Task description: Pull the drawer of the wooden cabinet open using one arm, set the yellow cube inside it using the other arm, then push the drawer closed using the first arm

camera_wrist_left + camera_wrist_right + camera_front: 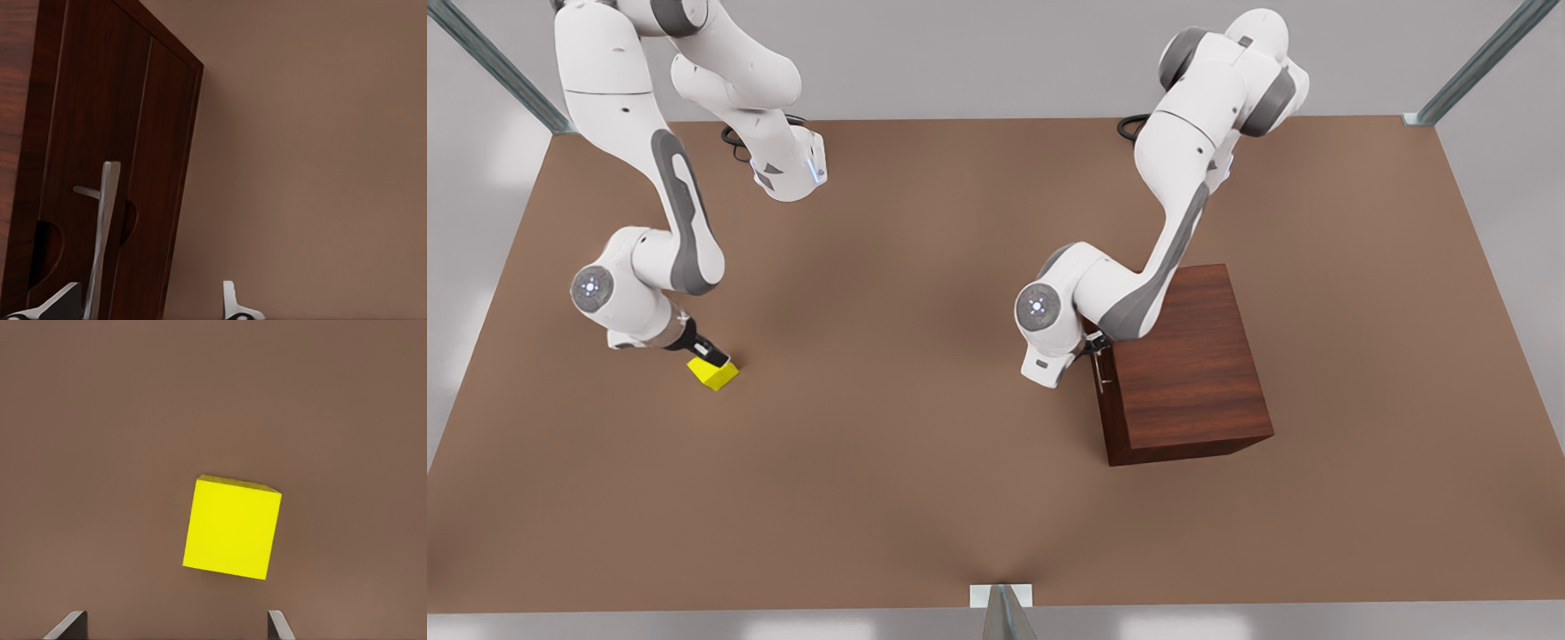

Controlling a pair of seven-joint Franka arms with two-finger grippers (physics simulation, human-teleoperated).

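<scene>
Two Franka arms work over a plain brown tabletop (pixel 925 462). The left gripper (pixel 1096 348), on the arm at the front view's right, sits at the front face of the boxy dark reddish-brown wood-grain cabinet (pixel 1192 373). In the left wrist view its two pale fingertips (pixel 230 303) stand wide apart, and the slim silver bar handle (pixel 101 233) lies between them, close against one fingertip, with nothing gripped. The handle's long axis runs straight along the cabinet's front panel, toward the gripper. The drawer (pixel 100 153) looks flush with the cabinet front, closed. The cabinet stands upright on the table at the front view's right, its handled front facing the front view's left, toward the table's middle.

The right gripper (pixel 710 354), on the arm at the front view's left, hangs just above the small bright yellow plain cube (pixel 713 373). In the right wrist view its dark fingertips (pixel 67 627) are spread wider than the cube (pixel 232 528), which lies between and beyond them, not held. The cube rests on the table at the front view's left, well apart from the cabinet, turned a little askew to the gripper's fingers so that one corner points toward the near edge of the table in the front view.
</scene>
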